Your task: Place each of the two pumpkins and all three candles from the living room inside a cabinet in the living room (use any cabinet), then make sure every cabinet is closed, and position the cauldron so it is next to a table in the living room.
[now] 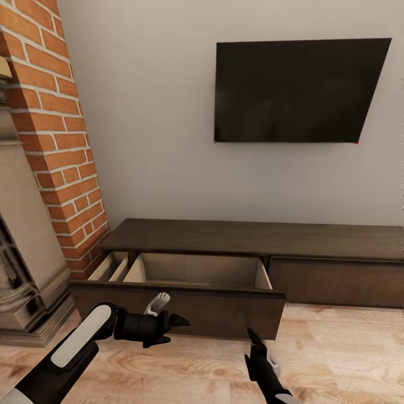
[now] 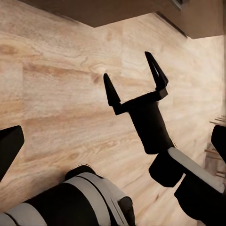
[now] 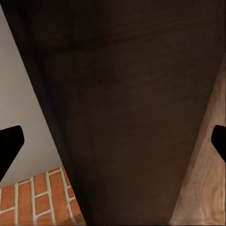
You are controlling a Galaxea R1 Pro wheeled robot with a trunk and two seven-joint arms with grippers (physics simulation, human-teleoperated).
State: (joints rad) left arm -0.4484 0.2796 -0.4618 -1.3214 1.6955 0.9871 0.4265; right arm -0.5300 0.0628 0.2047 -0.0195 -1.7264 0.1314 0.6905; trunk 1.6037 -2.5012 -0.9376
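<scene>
The cabinet [image 1: 252,238] stands low against the pale wall, long and dark brown with a flat top. Its left drawer [image 1: 185,306] is pulled out toward the robot, showing a pale interior with nothing visible inside; a divider sets off a narrower compartment at the drawer's left end. The right drawer front [image 1: 336,280] sits flush and closed.

The left tool [image 1: 171,330] hangs just in front of the open drawer's dark front panel, pointing right (across the robot's body), its two black fingers spread apart with nothing between them. The right tool [image 1: 253,341] is lower and to the right, over the wooden floor [image 1: 336,359], pointing up toward the drawer front. In the head view only one of its fingers is clear, but the left wrist view shows the right tool [image 2: 134,77] from above the floor with both fingers standing well apart and holding nothing. In the right wrist view its fingertips [image 3: 9,143] sit at opposite edges, with the dark drawer front [image 3: 136,113] between them, close ahead.

A black television [image 1: 297,90] hangs on the wall above the cabinet. To the left rise a red brick column [image 1: 62,140] and part of an ornate stone fireplace [image 1: 22,252].
</scene>
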